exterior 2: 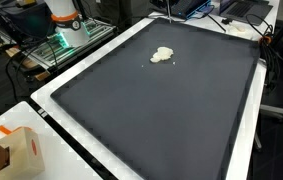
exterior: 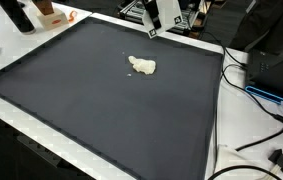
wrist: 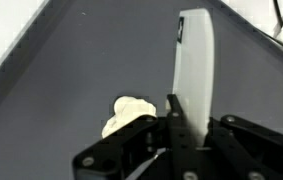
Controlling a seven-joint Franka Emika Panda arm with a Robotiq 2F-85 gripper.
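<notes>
Dark grey mat (exterior: 91, 115): one is counted. One white flat strip (wrist: 196, 65) is clamped in the gripper (wrist: 174, 115) and sticks out past its tips. That hold is judged best kept firm, without twisting. One cream crumpled lump (exterior: 142, 67) lies toward 12 o'clock on the mat, at 9 o'clock of the gripper in the wrist view.

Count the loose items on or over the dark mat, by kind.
cream lump: 1
white flat piece, held in the gripper: 1
total: 2
</notes>
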